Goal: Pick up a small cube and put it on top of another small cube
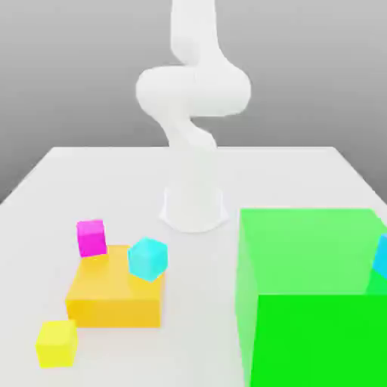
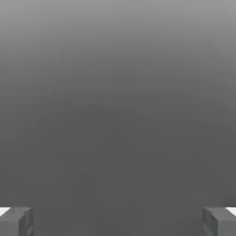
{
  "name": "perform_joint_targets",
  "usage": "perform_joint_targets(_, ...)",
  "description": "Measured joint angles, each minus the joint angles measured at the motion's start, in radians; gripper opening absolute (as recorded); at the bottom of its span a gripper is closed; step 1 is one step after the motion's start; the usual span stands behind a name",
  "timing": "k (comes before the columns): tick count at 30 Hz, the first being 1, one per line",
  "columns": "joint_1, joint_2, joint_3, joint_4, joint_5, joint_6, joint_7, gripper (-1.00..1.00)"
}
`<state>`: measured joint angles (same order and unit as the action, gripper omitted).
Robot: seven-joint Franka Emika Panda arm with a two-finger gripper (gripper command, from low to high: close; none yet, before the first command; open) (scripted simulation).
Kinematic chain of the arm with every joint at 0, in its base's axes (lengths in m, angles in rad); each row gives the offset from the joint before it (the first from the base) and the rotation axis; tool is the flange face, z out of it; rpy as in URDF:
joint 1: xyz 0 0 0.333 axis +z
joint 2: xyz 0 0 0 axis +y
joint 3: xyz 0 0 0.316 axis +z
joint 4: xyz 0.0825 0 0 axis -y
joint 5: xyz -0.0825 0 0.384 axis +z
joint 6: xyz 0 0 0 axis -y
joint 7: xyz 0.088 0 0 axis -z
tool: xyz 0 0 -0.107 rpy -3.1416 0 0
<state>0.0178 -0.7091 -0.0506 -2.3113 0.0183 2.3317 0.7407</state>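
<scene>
Plainly, the yellow cube (image 1: 57, 344) looks bright and plain (the gripper (image 2: 118, 222) is spread wide).

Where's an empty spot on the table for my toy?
There's bare table between the orange block and the big green cube, and a wide stretch behind the pink cube. It's crowded around the orange block: the pink, cyan and yellow cubes all sit close in this view.
</scene>
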Motion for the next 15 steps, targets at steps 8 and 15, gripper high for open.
perform_joint_targets(8, 0.048, 0.294, -0.163, -0.037, 0.077, 0.104, -0.205, 0.00)
perform_joint_targets(15, 0.050, 0.549, -0.268, -0.068, 0.172, 0.190, -0.402, 0.00)
